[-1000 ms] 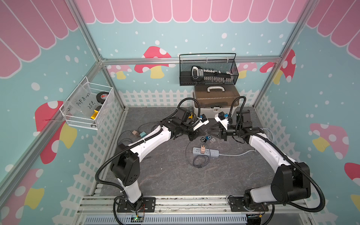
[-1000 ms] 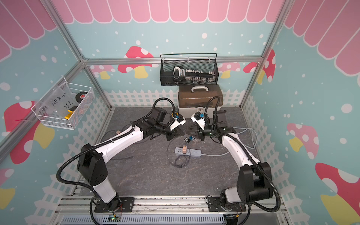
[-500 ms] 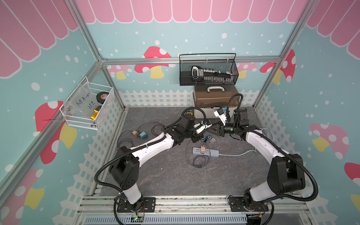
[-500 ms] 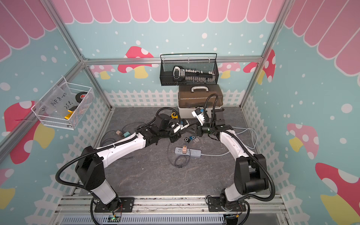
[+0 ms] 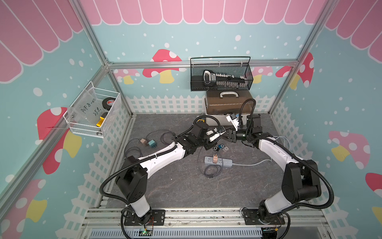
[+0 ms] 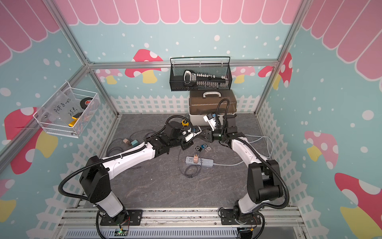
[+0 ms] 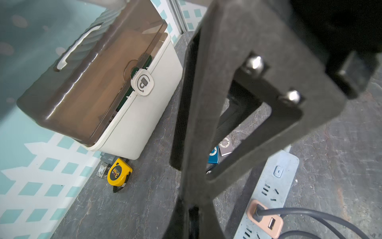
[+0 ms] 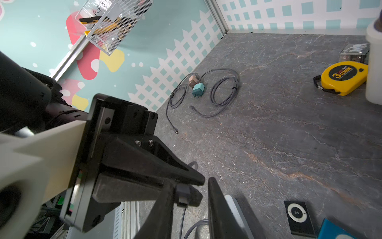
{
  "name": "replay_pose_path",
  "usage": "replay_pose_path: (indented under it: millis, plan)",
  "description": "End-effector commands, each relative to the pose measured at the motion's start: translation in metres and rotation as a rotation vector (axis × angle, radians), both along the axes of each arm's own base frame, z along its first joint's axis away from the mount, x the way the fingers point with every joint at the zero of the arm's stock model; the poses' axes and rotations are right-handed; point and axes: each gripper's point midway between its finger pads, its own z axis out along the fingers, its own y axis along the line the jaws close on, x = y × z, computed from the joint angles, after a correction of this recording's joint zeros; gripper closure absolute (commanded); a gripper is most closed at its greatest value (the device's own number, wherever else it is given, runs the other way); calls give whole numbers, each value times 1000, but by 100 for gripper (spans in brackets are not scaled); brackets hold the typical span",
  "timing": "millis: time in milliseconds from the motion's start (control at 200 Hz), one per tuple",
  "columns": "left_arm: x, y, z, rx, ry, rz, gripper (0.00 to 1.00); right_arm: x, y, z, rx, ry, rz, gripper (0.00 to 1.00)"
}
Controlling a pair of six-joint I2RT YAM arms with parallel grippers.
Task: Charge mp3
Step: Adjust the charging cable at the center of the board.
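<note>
Peering along the left arm's own camera, we find the left gripper (image 7: 193, 207) clenched tight. The right wrist view shows what it grasps: a dark cable plug (image 8: 183, 194) poking out at its fingertips, with a thin grey cable (image 8: 184, 217) hanging down from the plug. The right gripper (image 8: 189, 185) stands around that same plug with its jaws parted. One finger is against the plug's side and the other is clear of it, with bare floor showing in the gap, so we would not call it a grip.

In both top views the two arms meet tip to tip above the grey table (image 5: 186, 186), in front of the brown-lidded toolbox (image 5: 219, 103). The players lie flat on the table just beside that meeting point, with neither gripper touching them: a black mp3 player (image 5: 215, 148), a blue mp3 player (image 5: 222, 146) close against it, and a silver mp3 player (image 5: 227, 149) next along. Near them lies the power strip (image 5: 225, 162), with a tan charger (image 5: 215, 159) plugged into it and a cable coil (image 5: 210, 171) on the table at its near edge.

A yellow tape measure (image 8: 343, 77) sits by the toolbox, and a teal charger (image 8: 198, 89) with loose leads lies well apart, towards the fence-patterned wall.
</note>
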Motion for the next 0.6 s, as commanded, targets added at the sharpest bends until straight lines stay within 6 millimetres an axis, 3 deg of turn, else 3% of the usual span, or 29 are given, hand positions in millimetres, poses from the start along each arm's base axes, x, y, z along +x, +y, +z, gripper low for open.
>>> replay_pose_path:
  millis: [0,125,290,475,595]
  plan:
    - [-4,-6,14,-9,-71,-27,100,2,7,6,19,-2,23,82]
    - [-5,-8,15,-8,-75,-31,98,3,8,4,19,5,27,91]
    - [-3,-2,9,-5,-25,0,66,5,7,0,-2,-23,20,95]
    - [-5,29,6,-60,111,35,58,9,6,-2,-9,-49,28,96]
    - [-11,48,3,-165,300,28,58,10,8,-2,-5,-75,51,97]
